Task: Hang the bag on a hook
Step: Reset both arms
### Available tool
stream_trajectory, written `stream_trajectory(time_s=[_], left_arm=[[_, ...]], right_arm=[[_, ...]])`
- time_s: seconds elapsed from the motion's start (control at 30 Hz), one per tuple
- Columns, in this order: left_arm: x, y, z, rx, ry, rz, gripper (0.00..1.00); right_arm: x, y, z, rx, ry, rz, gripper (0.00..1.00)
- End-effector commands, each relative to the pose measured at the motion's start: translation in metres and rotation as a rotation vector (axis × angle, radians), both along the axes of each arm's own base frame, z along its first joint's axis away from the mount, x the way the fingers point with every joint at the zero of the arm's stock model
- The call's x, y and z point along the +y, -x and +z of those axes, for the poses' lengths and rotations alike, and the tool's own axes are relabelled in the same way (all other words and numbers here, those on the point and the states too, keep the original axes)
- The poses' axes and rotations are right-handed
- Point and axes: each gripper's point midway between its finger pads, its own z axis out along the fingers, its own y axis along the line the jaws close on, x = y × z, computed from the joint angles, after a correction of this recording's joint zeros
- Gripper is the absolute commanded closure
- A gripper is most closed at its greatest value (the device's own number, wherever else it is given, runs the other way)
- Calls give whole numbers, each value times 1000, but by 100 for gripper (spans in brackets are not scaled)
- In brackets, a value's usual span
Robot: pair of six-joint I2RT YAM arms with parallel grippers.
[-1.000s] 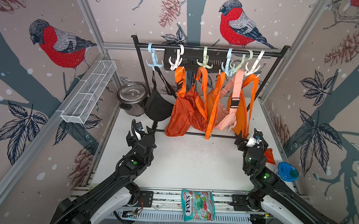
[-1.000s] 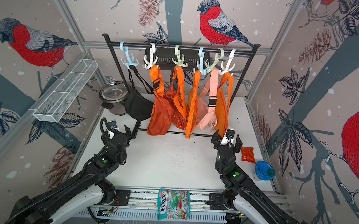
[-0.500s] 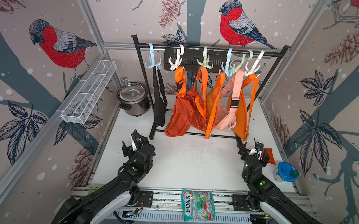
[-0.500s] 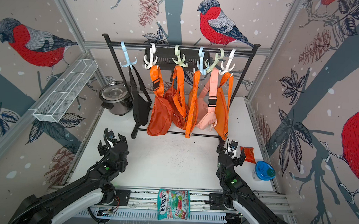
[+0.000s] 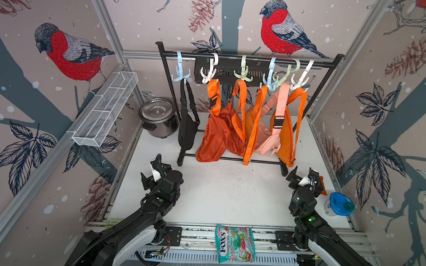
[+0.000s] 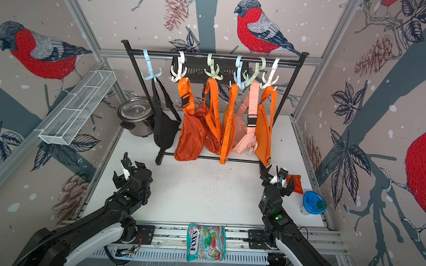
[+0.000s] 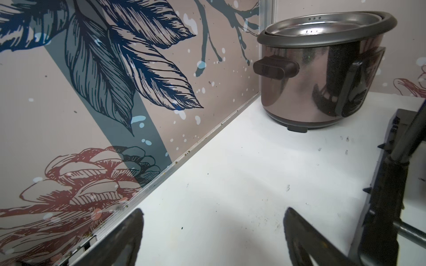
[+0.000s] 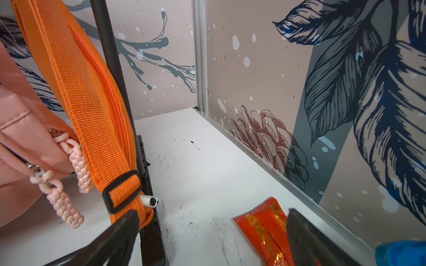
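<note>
A black bag hangs by its strap from the light blue hook at the left end of the black rack's top bar. Nothing touches it. My left gripper is low over the table in front of the rack's left foot, open and empty. The left wrist view shows its gripper spread wide over bare table. My right gripper is near the rack's right foot, also open and empty.
Several orange bags and a pink one fill the other hooks. A steel pot stands back left. A wire basket hangs on the left wall. A red packet, blue-lidded cup and candy bag lie nearby.
Both arms have drawn back from the rack toward the front edge and lower. The black bag, left alone on its hook, has swung and turned.
</note>
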Motion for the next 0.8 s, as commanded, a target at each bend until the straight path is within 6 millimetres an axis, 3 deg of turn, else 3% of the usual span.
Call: stream_trajectory(time_s=[0.0,0.13,0.53,0.77], left_arm=[[4,-3,8,-106,66,7,7],[8,-3,11,-157,84,3,7],[22,-5,13,-249,130,15,8],[27,-10,12,-278,151,12,8]], right_arm=[[-3,-2,-4,-46,-23,25,1],[-11,-10,-9,-5,-45,0,1],[-21,-17,2,-131,-76,-13,0],[-21,-39,6,-140,-69,-13,0]])
